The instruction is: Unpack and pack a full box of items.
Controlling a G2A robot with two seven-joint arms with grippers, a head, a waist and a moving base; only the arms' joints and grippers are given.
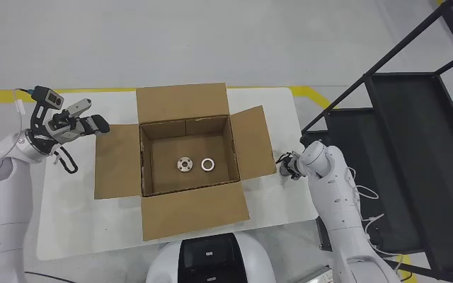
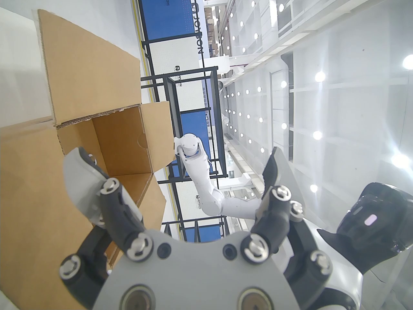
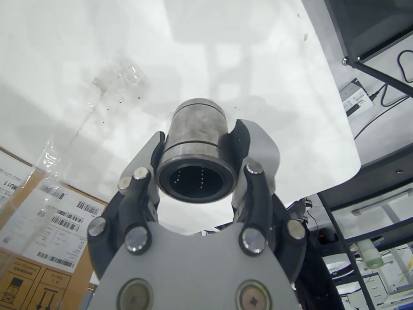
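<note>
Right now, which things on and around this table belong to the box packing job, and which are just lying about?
Job: cardboard box; darker ring and paler ring inside it; metal cylinder, gripped.
Lying about: black rack; clear plastic scrap on the table.

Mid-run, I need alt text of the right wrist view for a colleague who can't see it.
The right gripper is shut on a hollow metal cylinder, one finger on each side, with the cylinder's dark open bore facing the camera. Behind it lies the white table, and a labelled cardboard box shows at the picture's edge.
</note>
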